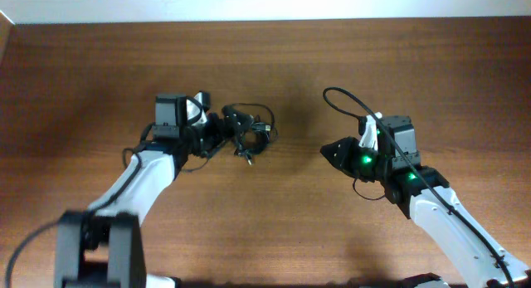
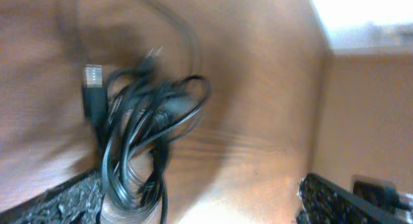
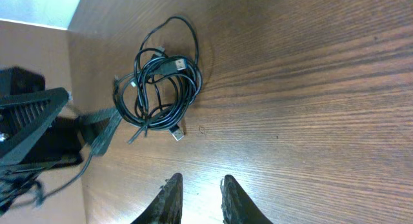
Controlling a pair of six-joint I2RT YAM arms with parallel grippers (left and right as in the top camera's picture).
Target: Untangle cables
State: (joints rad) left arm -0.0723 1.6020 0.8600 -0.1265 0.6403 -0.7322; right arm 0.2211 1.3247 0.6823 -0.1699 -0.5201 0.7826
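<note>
Overhead: cables bunched mid-table, left gripper at the knot, right gripper well apart. Left wrist: jaws wide, loops on the table below the fingers. Right wrist: jaws narrow, empty. Risk: a one-handed pull likely drags the whole bundle and tightens the knot.

The cables lie as one tangled bundle of thin black loops on the tabletop, at the left end effector's fingertips and well apart from the right end effector. A silvery plug juts from the bundle's edge.
</note>
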